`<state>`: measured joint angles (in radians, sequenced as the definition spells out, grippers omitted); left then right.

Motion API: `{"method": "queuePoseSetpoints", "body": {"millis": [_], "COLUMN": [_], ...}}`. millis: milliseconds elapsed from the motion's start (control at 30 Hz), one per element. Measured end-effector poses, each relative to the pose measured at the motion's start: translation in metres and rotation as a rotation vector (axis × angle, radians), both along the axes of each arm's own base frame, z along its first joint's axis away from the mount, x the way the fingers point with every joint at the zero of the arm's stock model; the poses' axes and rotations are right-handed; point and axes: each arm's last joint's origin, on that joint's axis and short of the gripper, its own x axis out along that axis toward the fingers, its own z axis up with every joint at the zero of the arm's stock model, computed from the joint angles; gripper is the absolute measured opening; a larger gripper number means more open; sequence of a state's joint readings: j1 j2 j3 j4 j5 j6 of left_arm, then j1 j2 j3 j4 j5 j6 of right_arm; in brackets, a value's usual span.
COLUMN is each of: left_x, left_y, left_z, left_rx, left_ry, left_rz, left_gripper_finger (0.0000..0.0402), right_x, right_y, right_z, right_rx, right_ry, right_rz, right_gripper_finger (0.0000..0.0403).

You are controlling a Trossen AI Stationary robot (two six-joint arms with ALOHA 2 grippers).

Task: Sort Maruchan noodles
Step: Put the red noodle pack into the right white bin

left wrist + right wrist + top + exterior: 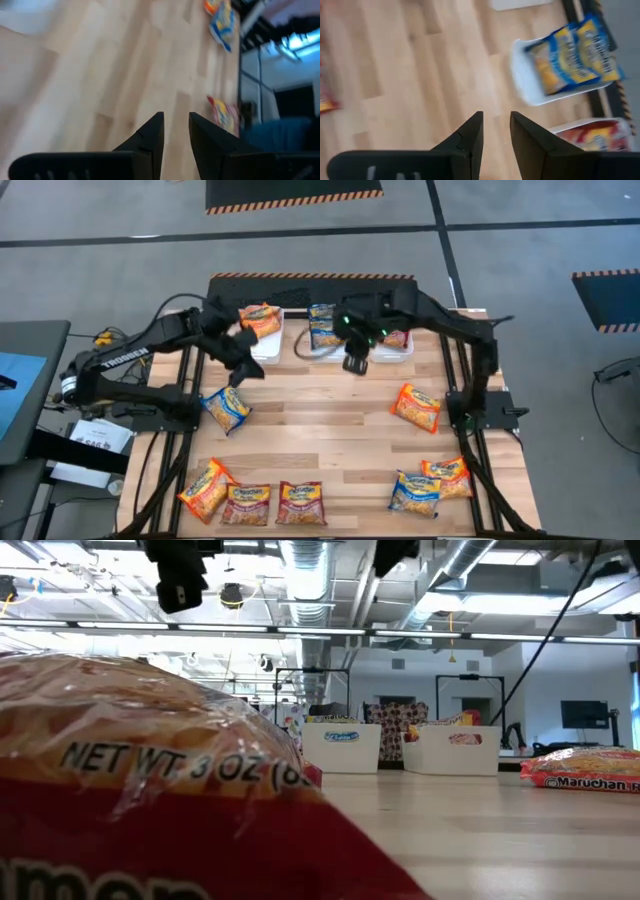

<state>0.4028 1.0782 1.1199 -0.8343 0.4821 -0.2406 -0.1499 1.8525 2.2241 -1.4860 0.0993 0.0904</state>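
Seven Maruchan packets lie flat on the wooden table: a blue-and-yellow one (226, 408), an orange one (416, 406), and along the near edge an orange one (207, 490), two dark red ones (246, 503) (300, 502), a blue one (414, 494) and an orange one (446, 475). Three white bins at the far edge hold an orange packet (261, 320), blue packets (322, 328) (570, 55) and a red packet (397, 338) (595, 135). My left gripper (240, 370) (176, 120) hovers part open and empty near the left bin. My right gripper (355, 363) (496, 119) hovers part open and empty in front of the middle bin.
Bare wood fills the middle of the table (320, 415). A dark red packet (150, 790) lies right in front of the low camera and blocks much of that view. A black frame with a striped edge (310, 278) runs behind the bins.
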Motion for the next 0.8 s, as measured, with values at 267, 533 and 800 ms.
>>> {"method": "queuePoseSetpoints", "body": {"millis": [267,533,800], "left_x": [0.009,0.012,0.029], "left_y": [-0.038,-0.052,-0.064], "left_z": [-0.019,-0.037,-0.071], "left_rx": [-0.111,-0.299,-0.352], "left_ry": [0.086,0.127,0.101], "left_rz": [-0.131,-0.208,-0.143], "left_gripper_finger": [0.0075,0.0088,0.0132], "right_x": [-0.013,-0.03,-0.045], "right_y": [0.072,0.143,0.193], "right_z": [-0.005,-0.004,-0.008], "right_rx": [0.092,0.051,-0.002], "right_ry": [-0.064,-0.131,-0.207], "right_rz": [-0.056,-0.094,-0.144], "right_gripper_finger": [0.012,0.012,0.012]}}
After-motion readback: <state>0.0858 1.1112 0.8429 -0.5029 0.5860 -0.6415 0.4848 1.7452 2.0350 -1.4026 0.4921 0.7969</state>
